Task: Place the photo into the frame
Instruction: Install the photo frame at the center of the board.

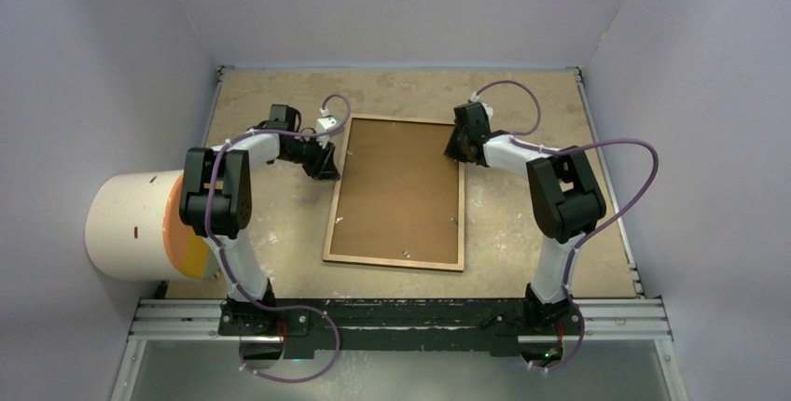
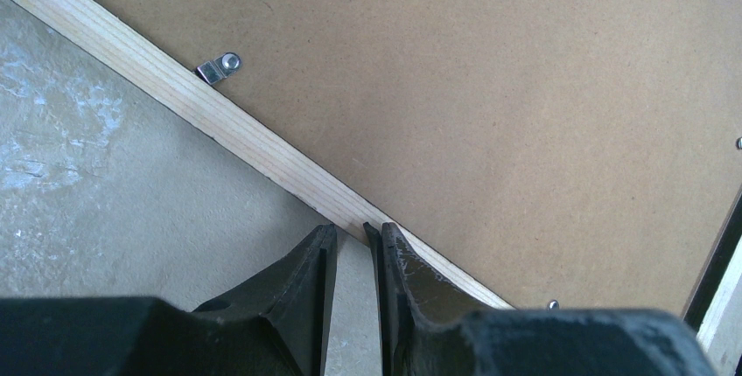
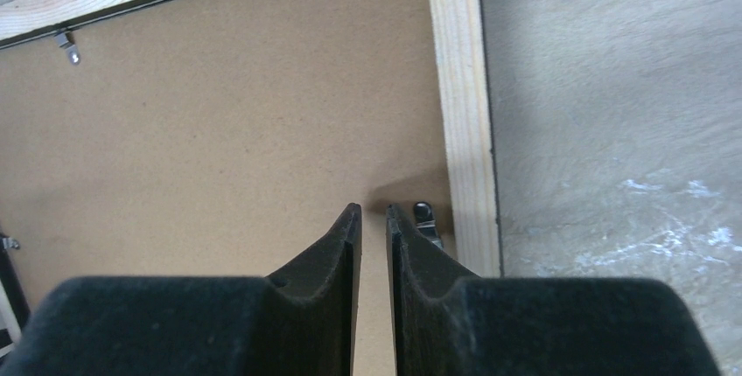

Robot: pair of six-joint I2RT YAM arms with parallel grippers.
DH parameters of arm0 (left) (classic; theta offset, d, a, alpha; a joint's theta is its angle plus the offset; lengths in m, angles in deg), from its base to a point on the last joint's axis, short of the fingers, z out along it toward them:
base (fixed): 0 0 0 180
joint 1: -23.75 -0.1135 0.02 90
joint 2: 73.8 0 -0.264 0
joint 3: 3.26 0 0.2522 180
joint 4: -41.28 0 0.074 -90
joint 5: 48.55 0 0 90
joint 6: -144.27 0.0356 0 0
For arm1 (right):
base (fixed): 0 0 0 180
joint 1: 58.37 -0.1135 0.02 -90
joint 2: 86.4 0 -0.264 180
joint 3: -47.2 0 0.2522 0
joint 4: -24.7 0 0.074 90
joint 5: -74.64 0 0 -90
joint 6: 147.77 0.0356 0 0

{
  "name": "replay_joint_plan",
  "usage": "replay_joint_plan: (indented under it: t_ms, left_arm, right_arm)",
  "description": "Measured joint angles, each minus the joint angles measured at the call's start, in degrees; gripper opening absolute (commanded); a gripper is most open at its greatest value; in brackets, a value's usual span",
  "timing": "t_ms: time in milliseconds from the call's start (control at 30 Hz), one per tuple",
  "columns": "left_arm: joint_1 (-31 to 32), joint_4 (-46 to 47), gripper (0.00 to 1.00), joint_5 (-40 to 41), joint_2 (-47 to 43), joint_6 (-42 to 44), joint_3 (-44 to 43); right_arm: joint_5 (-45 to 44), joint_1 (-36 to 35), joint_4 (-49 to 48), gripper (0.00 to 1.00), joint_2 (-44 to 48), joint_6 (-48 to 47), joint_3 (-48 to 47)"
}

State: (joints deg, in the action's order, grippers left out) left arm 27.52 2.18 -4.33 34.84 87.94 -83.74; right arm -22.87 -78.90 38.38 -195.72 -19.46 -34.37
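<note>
The frame's (image 3: 462,114) front faces the bench (image 3: 612,87), hidden from you; the right end effector (image 3: 374,210) half-covers one clip (image 3: 424,216).

My top camera looks down from behind on the whole table (image 1: 280,224). Both wrist cameras sit close over the frame (image 1: 394,262), at opposite rails the top view shares.

Lab test cell: plain grey walls (image 1: 401,0), aluminium mounting rail (image 1: 177,317), scuffed tabletop (image 1: 289,224).

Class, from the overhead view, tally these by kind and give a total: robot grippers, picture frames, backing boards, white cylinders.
grippers: 2, the left gripper and the right gripper
frame: 1
backing board: 1
white cylinder: 1
Total: 5
</note>
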Motion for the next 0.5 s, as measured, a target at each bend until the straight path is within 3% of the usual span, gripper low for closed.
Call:
replay_joint_plan:
  t_ms: [500]
  left_arm:
    - [0.02,0.0,0.25,0.02,0.0,0.02,0.0]
  right_arm:
    - [-2.51,0.35,3.1,0.16,1.03,-0.85,0.15]
